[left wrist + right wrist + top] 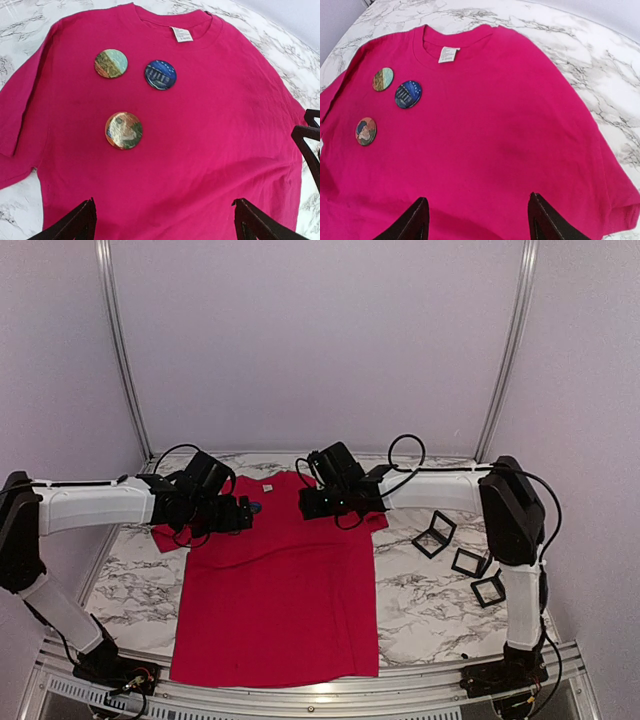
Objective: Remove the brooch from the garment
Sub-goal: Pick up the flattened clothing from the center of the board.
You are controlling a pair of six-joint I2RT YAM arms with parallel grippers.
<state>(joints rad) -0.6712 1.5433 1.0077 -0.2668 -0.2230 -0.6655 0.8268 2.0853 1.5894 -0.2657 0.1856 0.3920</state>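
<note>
The garment (pixel 275 590), a bright red T-shirt, lies flat on the marble table, collar at the far side. Three round brooches are pinned on its chest: a green-teal brooch (pixel 110 63), a dark blue brooch (pixel 160 74) and an orange-green brooch (pixel 123 130). The right wrist view shows the same three at its left, with the blue brooch (pixel 408 94) in the middle. My left gripper (pixel 162 202) hovers open above the shirt, nearer than the brooches. Over the shirt's upper middle, my right gripper (pixel 477 197) is open and holds nothing. Both grippers hang above the chest, the left gripper (pixel 243 513) beside the blue brooch (pixel 254 507).
Three small open black boxes (pixel 434 534) (pixel 468 562) (pixel 488 589) lie on the table to the right of the shirt; part of my right arm shows at the left wrist view's right edge. A white label (pixel 181 34) sits inside the collar.
</note>
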